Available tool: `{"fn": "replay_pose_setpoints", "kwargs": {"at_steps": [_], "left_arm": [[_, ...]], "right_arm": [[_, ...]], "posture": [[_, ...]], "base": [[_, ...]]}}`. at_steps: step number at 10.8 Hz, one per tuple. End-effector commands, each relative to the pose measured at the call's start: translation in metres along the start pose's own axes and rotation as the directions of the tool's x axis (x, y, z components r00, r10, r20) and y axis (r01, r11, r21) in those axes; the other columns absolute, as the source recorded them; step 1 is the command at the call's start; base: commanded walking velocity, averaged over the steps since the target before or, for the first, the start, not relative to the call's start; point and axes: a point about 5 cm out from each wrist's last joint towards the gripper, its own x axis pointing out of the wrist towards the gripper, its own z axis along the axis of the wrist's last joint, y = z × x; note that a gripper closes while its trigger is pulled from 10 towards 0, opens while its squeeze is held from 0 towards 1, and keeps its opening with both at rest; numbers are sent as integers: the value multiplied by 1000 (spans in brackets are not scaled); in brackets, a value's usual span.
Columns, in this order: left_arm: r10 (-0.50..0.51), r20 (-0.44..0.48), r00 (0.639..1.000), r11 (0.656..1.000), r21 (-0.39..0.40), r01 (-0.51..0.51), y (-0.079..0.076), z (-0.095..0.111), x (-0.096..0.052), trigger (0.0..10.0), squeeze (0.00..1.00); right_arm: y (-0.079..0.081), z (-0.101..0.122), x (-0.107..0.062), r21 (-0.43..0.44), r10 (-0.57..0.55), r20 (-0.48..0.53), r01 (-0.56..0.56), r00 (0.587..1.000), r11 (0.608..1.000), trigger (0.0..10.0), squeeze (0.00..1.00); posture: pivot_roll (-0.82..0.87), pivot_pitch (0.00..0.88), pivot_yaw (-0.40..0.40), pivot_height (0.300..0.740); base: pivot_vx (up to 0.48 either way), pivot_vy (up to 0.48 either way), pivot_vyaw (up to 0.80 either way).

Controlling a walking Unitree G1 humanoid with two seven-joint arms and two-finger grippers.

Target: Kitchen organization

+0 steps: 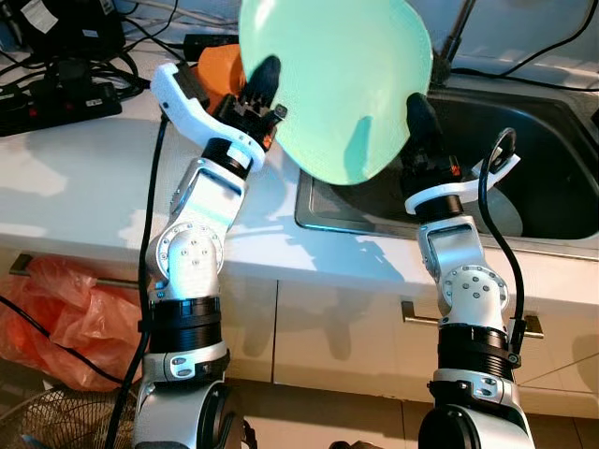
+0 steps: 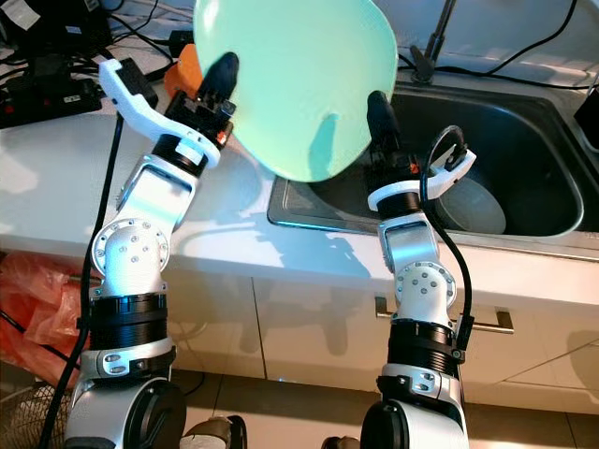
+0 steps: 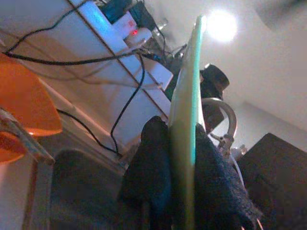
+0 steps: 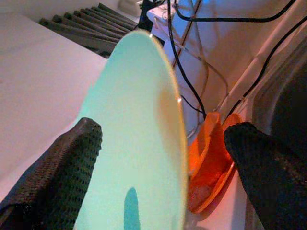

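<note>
A mint-green plate [image 1: 332,84] is showing plain. Beside it, an orange bowl [image 1: 217,73] is glowing against the white worktop [image 1: 84,178].

Open white desk [image 1: 84,178] lies left of the sink [image 1: 552,150]. Passage toward the back is blocked by the raised green plate [image 1: 337,79], an orange dish [image 1: 217,70], and cables [image 1: 56,89].
</note>
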Motion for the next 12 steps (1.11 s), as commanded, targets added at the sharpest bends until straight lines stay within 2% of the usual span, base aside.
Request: {"fn": "replay_pose_setpoints", "kwargs": {"at_steps": [1, 2, 3, 4, 5, 6, 12], "left_arm": [[-86, 1, 996, 996, -5, 86, -18, -1, 3, 10000, 0], [-91, -10, 996, 996, -7, 91, -19, -3, 3, 10000, 0], [-94, -18, 995, 996, -10, 93, -19, -4, 3, 10000, 0], [-95, -25, 995, 995, -9, 95, -19, -5, 3, 10000, 0], [-97, -26, 995, 995, -9, 97, -20, -5, 3, 10000, 0], [-96, -25, 995, 995, -8, 96, -20, -5, 3, 10000, 0], [-87, 9, 996, 996, -9, 87, -19, 2, 4, 10000, 0]], "right_arm": [[5, 0, -1, -10, 30, -6, -30, 1000, 1000, 10000, 0], [6, -1, -1, -12, 38, -9, -38, 999, 999, 9451, 0], [8, -1, -1, -14, 46, -10, -46, 999, 999, 8392, 0], [9, -1, -1, -18, 54, -14, -54, 998, 998, 8392, 0], [9, -1, -1, -19, 55, -12, -55, 998, 998, 4588, 0], [9, -1, -1, -20, 55, -12, -56, 998, 998, 0, 0], [10, -3, -3, -22, 64, -18, -64, 998, 998, 0, 0]], "posture": [[58, 111, -31, 740], [55, 112, -29, 740], [55, 112, -29, 740], [55, 112, -29, 740], [55, 112, -29, 740], [55, 112, -29, 740], [54, 110, -27, 740]], "base": [[0, 0, 0], [0, 0, 0], [0, 0, 0], [0, 0, 0], [0, 0, 0], [0, 0, 0], [0, 0, 0]]}}
